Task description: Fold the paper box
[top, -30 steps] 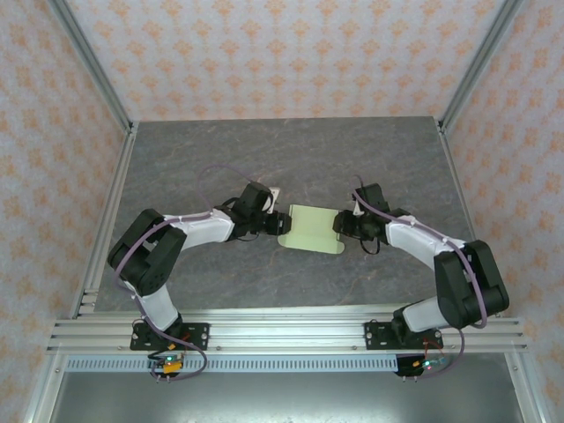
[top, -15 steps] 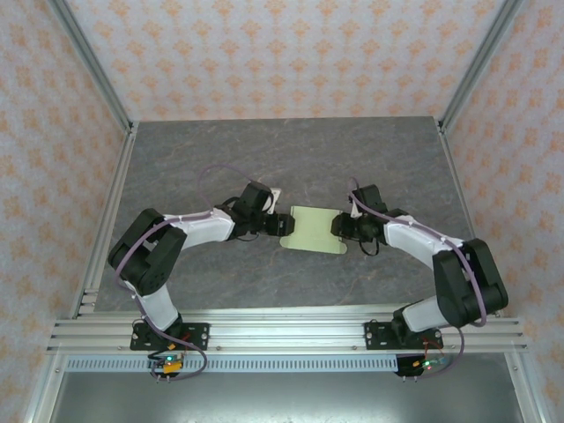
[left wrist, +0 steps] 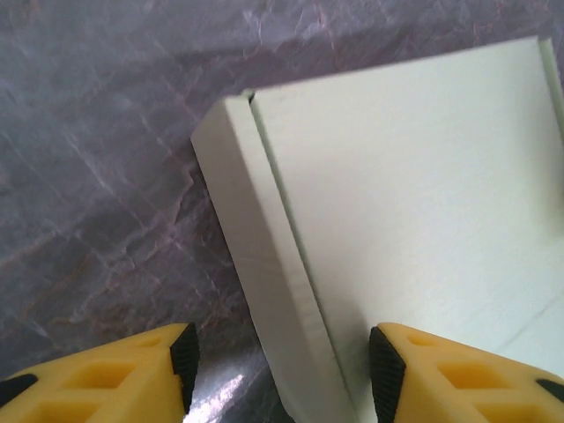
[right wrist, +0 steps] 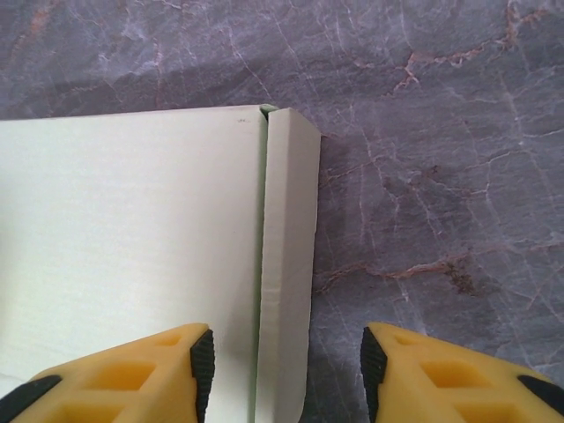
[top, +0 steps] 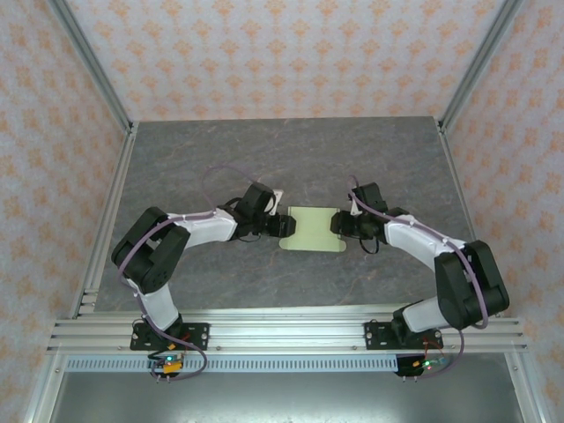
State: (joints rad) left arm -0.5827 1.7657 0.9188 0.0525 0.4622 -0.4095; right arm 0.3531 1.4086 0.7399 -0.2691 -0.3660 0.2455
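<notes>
The pale light-green paper box (top: 313,228) lies as a low squarish sheet on the grey table between both arms. My left gripper (top: 285,226) is at its left edge and stands open; in the left wrist view the raised left side flap (left wrist: 264,264) runs between the yellow fingers (left wrist: 106,379), touching neither pad. My right gripper (top: 336,225) is at the box's right edge, open too; its fingers (right wrist: 141,374) straddle the narrow right side flap (right wrist: 286,264), with gaps on both sides. The box's flat panel (right wrist: 123,238) spreads left of that flap.
A small white bracket is fixed on the left wrist. The dark marbled table (top: 291,159) stretches back to patterned walls, with metal frame posts (top: 92,79) at the corners and a rail (top: 282,330) along the near edge.
Both grippers have edged a little inward toward the box's sides. The box now looks squarer and about as wide as a second ago, its side flaps lifted.
</notes>
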